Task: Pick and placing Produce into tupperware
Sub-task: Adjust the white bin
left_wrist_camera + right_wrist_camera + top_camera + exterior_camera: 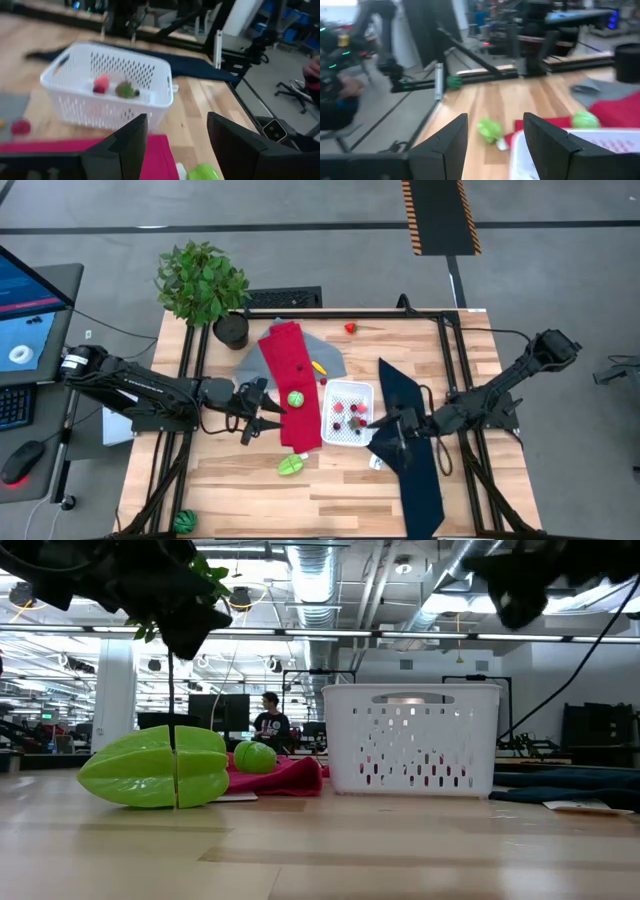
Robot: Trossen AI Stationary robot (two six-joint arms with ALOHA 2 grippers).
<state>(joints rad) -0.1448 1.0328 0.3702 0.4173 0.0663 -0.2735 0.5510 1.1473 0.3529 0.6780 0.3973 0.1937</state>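
Several red and pink produce pieces (349,416) inside white tupperware (346,388)

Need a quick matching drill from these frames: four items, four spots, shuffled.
Items:
1. green ball
2. green star fruit
3. red strawberry
4. right pincer

Spots:
A. bare wood, far edge of the table
B. on the red cloth
C. at the white tub's right edge
D. bare wood, nearer than the red cloth

Pairs: 1-B, 2-D, 3-A, 4-C

Ahead of the left jaws, the green star fruit (202,173) is cut off at the picture's edge; produce inside the tupperware (107,85) is blurred.
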